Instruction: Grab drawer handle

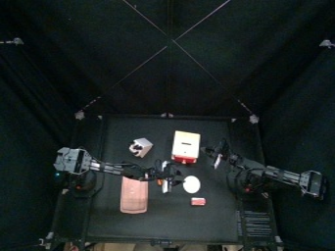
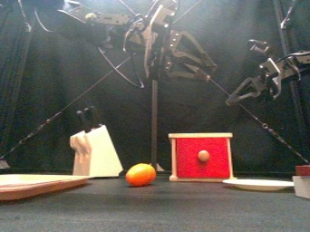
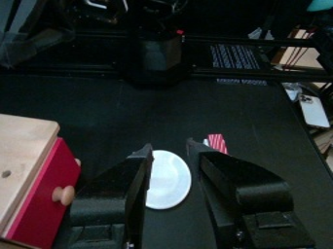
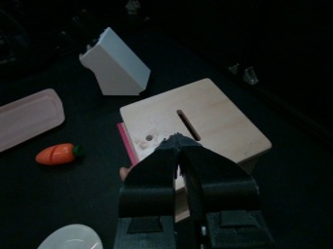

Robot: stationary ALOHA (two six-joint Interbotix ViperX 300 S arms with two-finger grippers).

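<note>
The drawer (image 1: 187, 145) stands at the table's middle back, with a yellow top and a red face with a white rim. In the front view its red face (image 2: 201, 157) carries a small round knob (image 2: 202, 156). My right gripper (image 4: 176, 144) is shut and empty, hanging beside the drawer; in the top view this gripper (image 1: 214, 153) is just right of the drawer. My left gripper (image 3: 168, 151) is open and empty above a white plate (image 3: 169, 180), with the drawer (image 3: 29, 180) and its knob (image 3: 61, 195) off to one side.
A white knife block (image 1: 140, 147) stands left of the drawer. A pink board (image 1: 132, 196) lies front left, with a toy carrot (image 2: 141, 174) beside it. The white plate (image 1: 193, 183) and a small red-and-white item (image 1: 199, 201) lie front right.
</note>
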